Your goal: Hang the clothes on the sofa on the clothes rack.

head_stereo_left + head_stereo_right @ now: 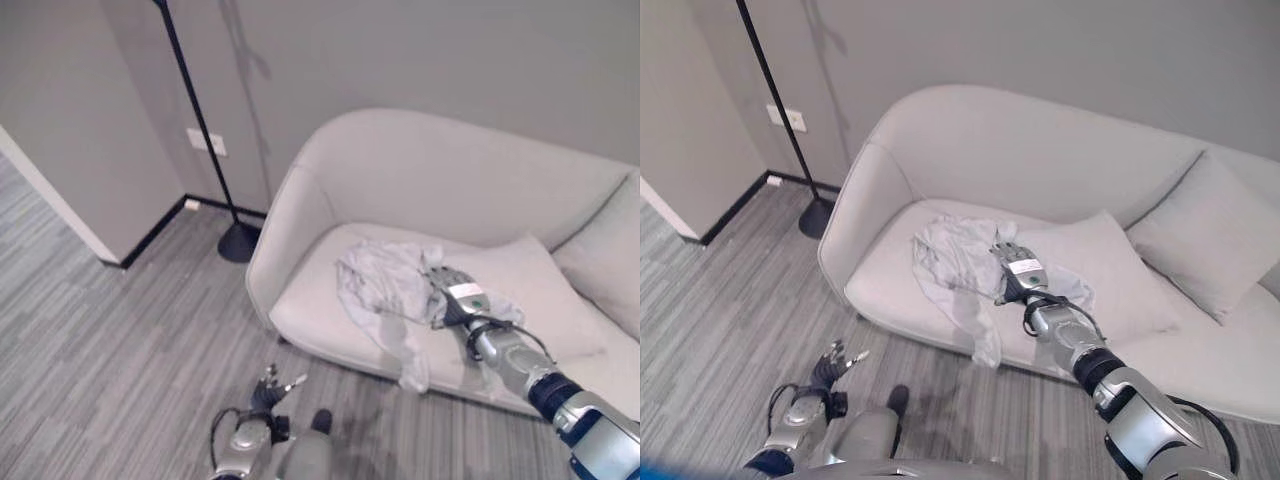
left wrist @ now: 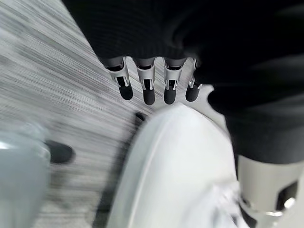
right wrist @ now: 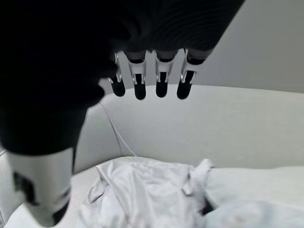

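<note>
A crumpled light grey garment (image 1: 385, 285) lies on the seat of the pale sofa (image 1: 450, 170), with one end hanging over the front edge. My right hand (image 1: 458, 297) is at the garment's right side. In the right wrist view its fingers (image 3: 161, 80) are straight above the cloth (image 3: 147, 190), with nothing held. A black pole on a round base (image 1: 240, 243) stands by the wall, left of the sofa. Low in front of the sofa, over the floor, my left hand (image 1: 270, 385) hangs with relaxed fingers (image 2: 147, 85).
Two pale cushions (image 1: 1205, 235) rest at the sofa's right end, one flat on the seat (image 1: 1110, 260). A wall corner (image 1: 100, 200) juts out at the left. Striped grey carpet (image 1: 120, 340) covers the floor in front of the sofa.
</note>
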Controlling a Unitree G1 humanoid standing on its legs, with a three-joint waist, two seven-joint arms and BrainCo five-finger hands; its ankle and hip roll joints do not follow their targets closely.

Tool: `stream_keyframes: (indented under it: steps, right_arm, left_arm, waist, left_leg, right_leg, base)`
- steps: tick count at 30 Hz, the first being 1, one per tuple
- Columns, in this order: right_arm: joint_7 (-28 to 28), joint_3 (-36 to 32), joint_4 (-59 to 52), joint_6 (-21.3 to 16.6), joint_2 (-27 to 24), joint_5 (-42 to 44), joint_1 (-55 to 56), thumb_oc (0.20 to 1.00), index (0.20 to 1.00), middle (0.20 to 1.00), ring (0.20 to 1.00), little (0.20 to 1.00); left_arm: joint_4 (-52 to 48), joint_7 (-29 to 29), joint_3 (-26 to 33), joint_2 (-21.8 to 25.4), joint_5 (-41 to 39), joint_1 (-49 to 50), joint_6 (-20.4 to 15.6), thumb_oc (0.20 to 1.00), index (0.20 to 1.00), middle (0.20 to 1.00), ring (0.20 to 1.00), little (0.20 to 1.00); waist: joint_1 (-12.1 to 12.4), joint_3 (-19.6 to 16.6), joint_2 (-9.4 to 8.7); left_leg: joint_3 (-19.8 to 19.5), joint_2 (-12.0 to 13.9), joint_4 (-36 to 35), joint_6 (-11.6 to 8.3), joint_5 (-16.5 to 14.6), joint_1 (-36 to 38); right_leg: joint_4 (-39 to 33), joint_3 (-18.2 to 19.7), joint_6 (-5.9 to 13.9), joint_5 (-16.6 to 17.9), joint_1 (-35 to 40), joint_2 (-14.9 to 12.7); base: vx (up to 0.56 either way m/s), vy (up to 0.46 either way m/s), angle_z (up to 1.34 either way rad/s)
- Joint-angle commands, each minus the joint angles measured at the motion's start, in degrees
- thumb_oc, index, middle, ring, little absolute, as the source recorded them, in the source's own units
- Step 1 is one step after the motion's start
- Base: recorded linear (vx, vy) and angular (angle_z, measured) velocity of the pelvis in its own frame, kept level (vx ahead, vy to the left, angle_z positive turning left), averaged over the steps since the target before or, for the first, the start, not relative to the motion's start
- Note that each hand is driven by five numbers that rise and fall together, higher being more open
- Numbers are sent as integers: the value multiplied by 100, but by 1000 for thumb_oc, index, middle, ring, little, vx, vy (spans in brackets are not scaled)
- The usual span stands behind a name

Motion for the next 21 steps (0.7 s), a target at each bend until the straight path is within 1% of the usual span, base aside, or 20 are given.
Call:
stream_keyframes:
  steps: [1, 2, 4, 5, 6, 7, 8, 9, 10, 11, 12, 13, 15, 17, 18, 21]
  right_arm:
    - [-135, 53, 103, 149, -150, -128, -226, 1000, 1000, 1000, 1000, 1000]
    - [-138, 58, 295, 214, -68, -129, -309, 1000, 1000, 1000, 1000, 1000]
    - [-140, 31, 541, 302, 71, -73, -477, 1000, 1000, 1000, 1000, 1000]
    - [-188, 44, 910, 381, 205, 38, -706, 1000, 1000, 1000, 1000, 1000]
    - [-194, 48, 922, 378, 211, 40, -717, 1000, 1000, 1000, 1000, 1000]
    - [-212, 64, 1101, 389, 256, 143, -875, 1000, 1000, 1000, 1000, 1000]
    - [-307, 215, 1578, 536, 288, 142, -1158, 1000, 1000, 1000, 1000, 1000]
    - [-305, 134, 1379, 457, 309, 234, -1119, 1000, 1000, 1000, 1000, 1000]
    - [-304, 134, 1378, 457, 309, 234, -1119, 1000, 1000, 1000, 1000, 1000]
    - [-471, 79, 1295, 449, 299, 390, -1223, 1000, 1000, 1000, 1000, 1000]
    - [-447, 36, 1481, 410, 199, 515, -1437, 1000, 1000, 1000, 1000, 1000]
    - [-449, 38, 1487, 408, 200, 517, -1443, 1000, 1000, 1000, 1000, 1000]
    - [-541, 50, 1736, 401, 204, 638, -1604, 1000, 1000, 1000, 1000, 1000]
    - [-604, 32, 1946, 407, 196, 736, -1665, 1000, 1000, 1000, 1000, 1000]
    - [-623, 62, 2124, 408, 141, 737, -1753, 1000, 1000, 1000, 1000, 1000]
    - [-630, 115, 2308, 401, 49, 710, -1867, 1000, 1000, 1000, 1000, 1000]
  left_arm:
    - [-138, -48, -297, -98, 291, -163, -161, 1000, 1000, 1000, 1000, 1000]
    - [-43, -27, -256, -31, 273, -189, -156, 1000, 1000, 1000, 1000, 1000]
    - [27, 3, -177, 50, 333, -245, -126, 1000, 1000, 1000, 1000, 1000]
    - [178, 77, -72, 156, 307, -339, -112, 1000, 1000, 1000, 1000, 1000]
    - [181, 76, -66, 157, 307, -347, -113, 1000, 1000, 1000, 1000, 1000]
    - [182, 96, -49, 227, 276, -398, -139, 1000, 1000, 1000, 1000, 1000]
    - [120, 170, -139, 368, 447, -504, -205, 1000, 1000, 1000, 1000, 1000]
    - [169, 156, -64, 381, 398, -481, -162, 1000, 1000, 1000, 1000, 1000]
    - [169, 156, -64, 381, 398, -481, -162, 1000, 1000, 1000, 1000, 1000]
    - [142, 170, -26, 402, 286, -497, -191, 1000, 1000, 1000, 1000, 1000]
    - [129, 156, -21, 458, 249, -584, -246, 1000, 1000, 1000, 1000, 1000]
    - [130, 155, -19, 458, 248, -587, -247, 1000, 1000, 1000, 1000, 1000]
    - [99, 237, 22, 482, 137, -574, -347, 1000, 1000, 1000, 1000, 1000]
    - [105, 207, 4, 446, 17, -596, -386, 1000, 1000, 1000, 1000, 1000]
    - [186, 211, -70, 457, 112, -614, -383, 1000, 1000, 1000, 1000, 1000]
    - [293, 233, -117, 446, 176, -638, -386, 1000, 1000, 1000, 1000, 1000]
  waist:
    - [-30, -279, 34]
    - [4, -240, 0]
    - [52, -247, 29]
    - [91, -185, 43]
    - [90, -193, 49]
    - [98, -164, 59]
    - [166, -64, 97]
    - [115, -55, 111]
    - [109, -58, 112]
    - [114, 47, 109]
    - [146, 152, 145]
    - [143, 152, 146]
    - [208, 249, 173]
    - [260, 328, 224]
    - [333, 422, 265]
    - [397, 508, 302]
  left_leg:
    - [-183, 480, -1120, -88, 1161, -388]
    - [-95, 409, -1024, -13, 1063, -413]
    - [11, 417, -891, 72, 955, -486]
    - [58, 397, -896, 128, 834, -446]
    - [57, 407, -891, 128, 842, -466]
    - [61, 378, -919, 133, 786, -467]
    - [156, 417, -922, 119, 665, -536]
    - [108, 435, -753, 114, 628, -720]
    - [103, 434, -747, 114, 626, -726]
    - [44, 381, -594, 101, 623, -840]
    - [-47, 278, -620, 92, 648, -942]
    - [-49, 278, -622, 92, 649, -944]
    - [-74, 273, -661, 50, 672, -1025]
    - [-146, 229, -719, 34, 715, -1101]
    - [-187, 182, -705, 14, 729, -1221]
    - [-223, 156, -645, -3, 722, -1353]
  right_leg:
    - [-338, -180, 859, 1580, 605, 44]
    - [-189, -237, 936, 1836, 509, -114]
    - [-12, -300, 974, 2039, 287, -183]
    - [-53, -639, 902, 2102, 84, -238]
    - [-58, -633, 904, 2116, 66, -228]
    - [-290, -868, 868, 1992, -62, -186]
    - [-693, -1437, 853, 1709, -372, -64]
    - [-908, -1550, 903, 1692, -274, -118]
    - [-910, -1556, 903, 1692, -274, -117]
    - [-955, -1489, 870, 1707, -355, -77]
    - [-1010, -1313, 820, 1681, -516, 36]
    - [-1007, -1314, 819, 1680, -519, 37]
    - [-1127, -1518, 855, 1841, -591, 1]
    - [-1130, -1533, 841, 1782, -719, 54]
    - [-1130, -1598, 843, 1801, -779, 50]
    - [-1130, -1634, 852, 1787, -856, 37]
  base:
    - [116, 155, -37]
    - [141, 206, -36]
    - [86, 159, -35]
    - [31, 95, -48]
    - [12, 99, -48]
    - [-76, 38, -39]
    - [-70, 21, -40]
    - [-55, -11, -34]
    - [-34, 0, -14]
    - [-36, 46, 16]
    - [-36, 45, 32]
    - [-5, 25, 37]
    - [-30, -14, 28]
    - [-9, 8, 13]
    - [14, 17, 24]
    - [31, 17, 30]
